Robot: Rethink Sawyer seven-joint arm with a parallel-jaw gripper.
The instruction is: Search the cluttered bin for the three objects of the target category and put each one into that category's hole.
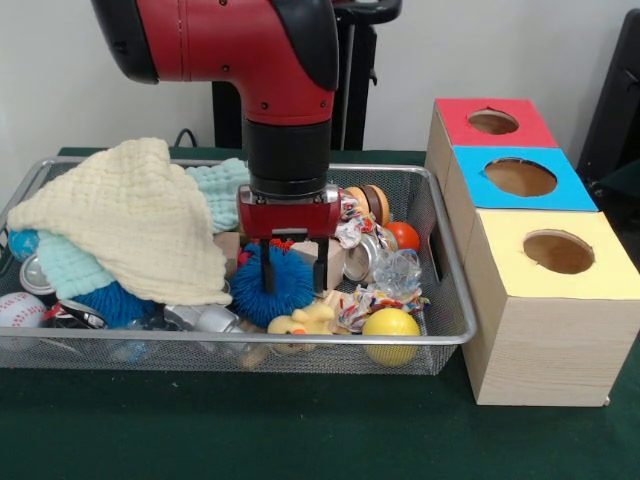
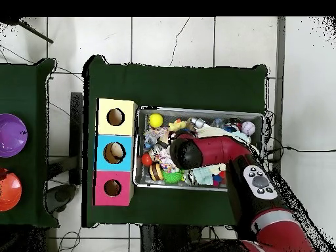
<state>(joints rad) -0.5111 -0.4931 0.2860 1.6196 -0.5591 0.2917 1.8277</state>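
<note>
Over the wire bin (image 1: pixel 440 335), from the front, you see the claw (image 1: pixel 290 268) lowered onto the blue spiky ball (image 1: pixel 272 285), which lies at the bin's middle. Its dark fingers (image 1: pixel 266 268) press down into the spikes, but you cannot tell whether they are spread or clamped, nor whether the ball is gripped at all. Beside the bin stands the wooden box with three holes: red hole (image 1: pixel 493 122), blue hole (image 1: pixel 520 177) and yellow hole (image 1: pixel 558 251). All three show light wood inside from here, though their bottoms are hidden. The bin is packed full: a cream cloth (image 1: pixel 130 220) heaped toward the end away from the box, a baseball (image 1: pixel 20 310) beyond it, a yellow ball (image 1: pixel 391 328) and a rubber duck (image 1: pixel 303 321) at the front wall, an orange ball (image 1: pixel 404 235) and a knotted rope toy (image 1: pixel 356 228) toward the box end. Which category you are after cannot be read from the scene, so judge the task as early, with nothing plainly delivered and likely all three objects left to find.

From overhead, the arm (image 2: pixel 216 149) covers the bin's middle, hiding the claw and the blue ball altogether. What this view adds is the layout: the box lies flush along one short side of the bin, on the green desk (image 2: pixel 177 85). It also shows a second desk beyond the box carrying a purple bowl (image 2: pixel 10 134) and a red bowl (image 2: pixel 8 189), both unseen from the front.
</note>
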